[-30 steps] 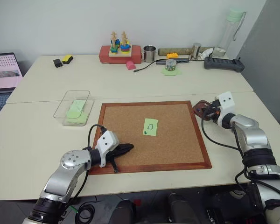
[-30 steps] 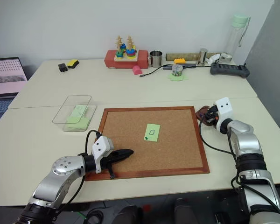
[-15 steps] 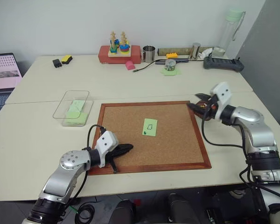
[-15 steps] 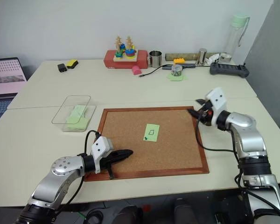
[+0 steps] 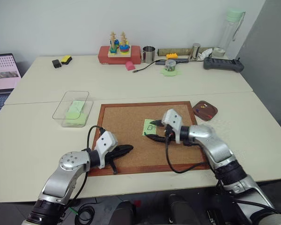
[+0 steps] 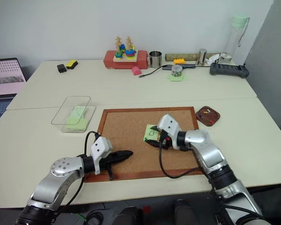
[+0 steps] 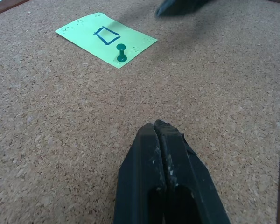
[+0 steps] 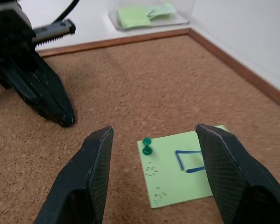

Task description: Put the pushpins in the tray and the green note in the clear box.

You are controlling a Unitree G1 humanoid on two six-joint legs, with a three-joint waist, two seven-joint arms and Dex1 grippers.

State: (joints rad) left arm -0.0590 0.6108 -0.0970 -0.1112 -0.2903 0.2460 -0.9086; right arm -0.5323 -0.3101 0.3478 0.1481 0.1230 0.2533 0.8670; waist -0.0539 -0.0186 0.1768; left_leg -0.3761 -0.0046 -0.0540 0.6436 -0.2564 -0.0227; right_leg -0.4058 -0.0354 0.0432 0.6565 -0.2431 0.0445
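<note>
The green note (image 5: pixel 148 125), with a blue outlined shape, lies in the middle of the corkboard (image 5: pixel 124 119). A green pushpin (image 7: pixel 122 52) stands in its near corner, also seen as the pushpin (image 8: pixel 147 144) between my right fingers. My right gripper (image 5: pixel 151 130) hovers open just over the note, one finger on each side of the pin and not touching it. My left gripper (image 5: pixel 127 149) is shut and empty, low over the board's front left part. The tray (image 5: pixel 205 111) sits off the board's right corner with small coloured specks inside. The clear box (image 5: pixel 71 109) stands to the board's left.
Pale-green papers lie in the clear box. A laptop (image 5: pixel 2 72) is at the far left. Along the back edge stand a red block with a stacking toy (image 5: pixel 121 52), a metal cup (image 5: pixel 150 53), a bottle (image 5: pixel 232 28) and a dark controller (image 5: pixel 224 64).
My right arm has swung left from the tray to above the green note, uncovering the tray, and its fingers have spread wider. The left arm has stayed still.
</note>
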